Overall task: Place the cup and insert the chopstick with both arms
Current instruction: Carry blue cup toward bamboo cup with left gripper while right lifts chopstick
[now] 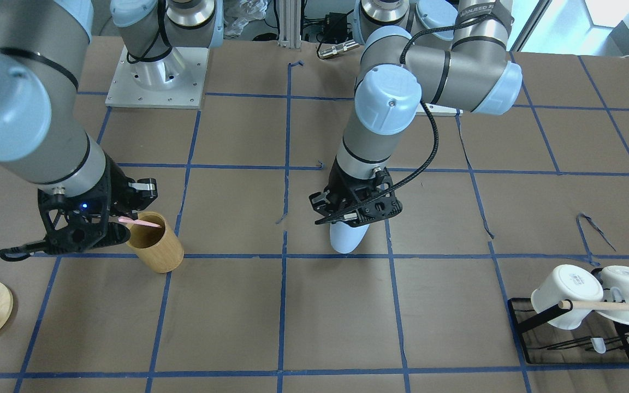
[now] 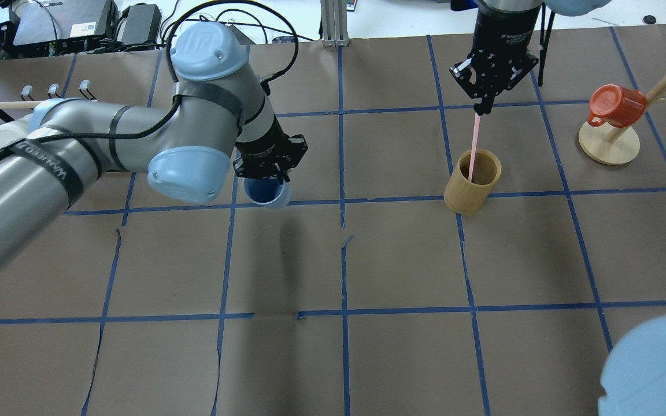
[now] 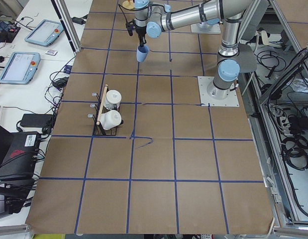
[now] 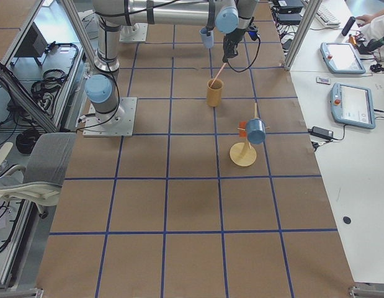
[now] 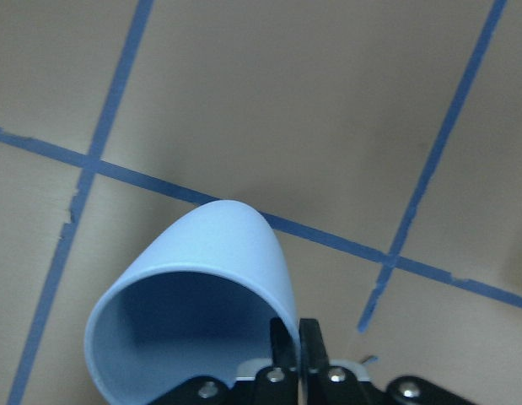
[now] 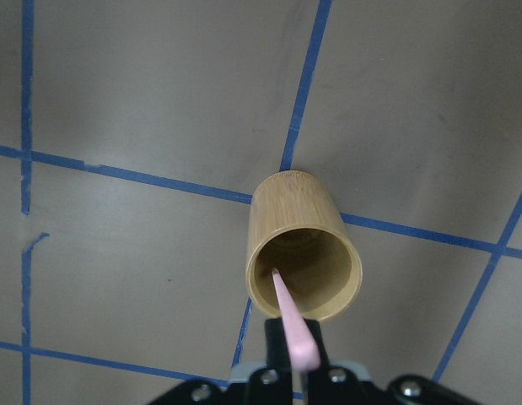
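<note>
My left gripper (image 2: 268, 175) is shut on the rim of the pale blue cup (image 2: 267, 194), mouth up and slightly tilted, close over the brown table. The left wrist view shows its fingertips (image 5: 283, 339) pinching the cup (image 5: 201, 278) wall. My right gripper (image 2: 479, 108) is shut on the top of a pale pink chopstick (image 2: 473, 144), whose lower end sits inside the tan wooden holder (image 2: 473, 182). The right wrist view shows the chopstick (image 6: 292, 329) reaching into the holder (image 6: 301, 253). In the front view the cup (image 1: 348, 237) is mid-table and the holder (image 1: 156, 244) at the left.
An orange mug (image 2: 616, 105) hangs on a wooden tree stand (image 2: 609, 145) at the far right of the overhead view. A black rack (image 1: 527, 316) with two white mugs (image 1: 565, 297) and a wooden rod (image 1: 615, 307) stands on my left side.
</note>
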`<action>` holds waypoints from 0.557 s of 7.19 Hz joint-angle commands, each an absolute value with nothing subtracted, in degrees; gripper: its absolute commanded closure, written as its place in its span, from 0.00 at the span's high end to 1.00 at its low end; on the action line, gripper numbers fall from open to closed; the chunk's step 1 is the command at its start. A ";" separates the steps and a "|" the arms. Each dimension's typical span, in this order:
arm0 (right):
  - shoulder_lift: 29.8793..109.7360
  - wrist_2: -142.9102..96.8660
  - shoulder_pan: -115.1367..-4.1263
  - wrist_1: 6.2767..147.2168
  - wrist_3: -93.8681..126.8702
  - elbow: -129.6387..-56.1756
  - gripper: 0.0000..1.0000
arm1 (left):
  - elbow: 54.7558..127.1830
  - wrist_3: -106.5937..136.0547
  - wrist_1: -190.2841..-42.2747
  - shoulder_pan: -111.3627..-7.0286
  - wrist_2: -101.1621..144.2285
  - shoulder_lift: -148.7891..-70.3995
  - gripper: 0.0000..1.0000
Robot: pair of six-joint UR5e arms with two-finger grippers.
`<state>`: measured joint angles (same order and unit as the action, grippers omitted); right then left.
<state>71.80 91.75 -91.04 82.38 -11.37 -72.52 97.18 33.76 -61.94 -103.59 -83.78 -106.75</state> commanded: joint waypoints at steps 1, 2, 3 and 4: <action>77.06 91.58 -91.05 82.35 -11.43 -72.51 0.00 | 90.20 36.29 -60.31 -106.43 -82.79 -113.87 0.00; 77.60 91.50 -91.05 82.70 -11.77 -72.42 0.00 | 88.61 37.26 -59.51 -107.91 -81.05 -115.91 0.00; 77.61 88.27 -90.97 84.10 -11.78 -72.07 0.00 | 88.16 37.44 -59.59 -109.93 -80.77 -116.80 0.00; 77.69 87.29 -90.97 85.76 -11.69 -71.90 0.00 | 88.59 37.44 -59.59 -110.73 -80.86 -117.33 0.00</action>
